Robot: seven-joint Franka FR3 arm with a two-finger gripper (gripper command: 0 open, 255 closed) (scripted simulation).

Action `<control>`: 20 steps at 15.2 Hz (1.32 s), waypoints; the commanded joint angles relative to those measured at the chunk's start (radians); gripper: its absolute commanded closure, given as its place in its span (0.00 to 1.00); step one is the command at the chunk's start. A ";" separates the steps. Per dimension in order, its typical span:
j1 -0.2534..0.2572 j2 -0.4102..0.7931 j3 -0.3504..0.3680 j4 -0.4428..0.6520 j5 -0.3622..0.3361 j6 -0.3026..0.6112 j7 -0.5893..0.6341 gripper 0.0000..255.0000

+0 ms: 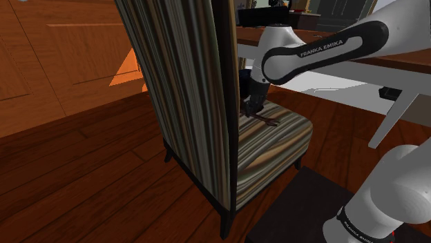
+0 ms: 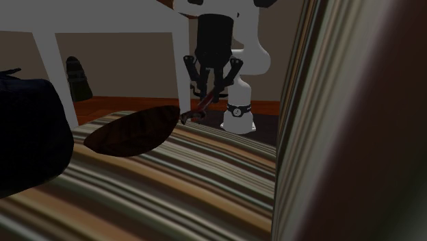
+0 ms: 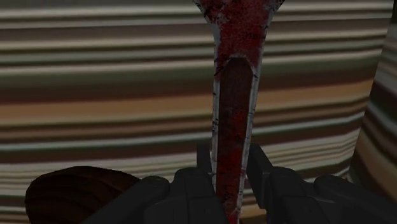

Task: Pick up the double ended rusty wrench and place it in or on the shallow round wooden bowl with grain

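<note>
Wrist view: end effector (image 3: 232, 167) narrowed, fingers (image 3: 257, 168) clasping shank of rusty red wrench (image 3: 234, 95). Wrench hanging over striped chair seat (image 3: 114, 108); in second exterior view, free end just beside rim of dark wooden bowl (image 2: 133, 130). Bowl resting on seat. Count: one wrench, one bowl, one end effector.

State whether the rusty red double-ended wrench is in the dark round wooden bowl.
Out: the black gripper clasps the wrench, beside the bowl.
</note>
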 commanded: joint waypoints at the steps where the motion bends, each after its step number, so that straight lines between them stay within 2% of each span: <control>1: 0.000 -0.009 -0.001 0.021 0.001 -0.030 -0.002 1.00; 6: 0.001 -0.027 -0.002 0.071 0.004 -0.098 -0.006 1.00; 18: -0.076 0.354 -0.107 0.505 0.019 -0.146 -0.194 1.00; 20: -0.081 0.371 -0.108 0.513 0.021 -0.137 -0.200 1.00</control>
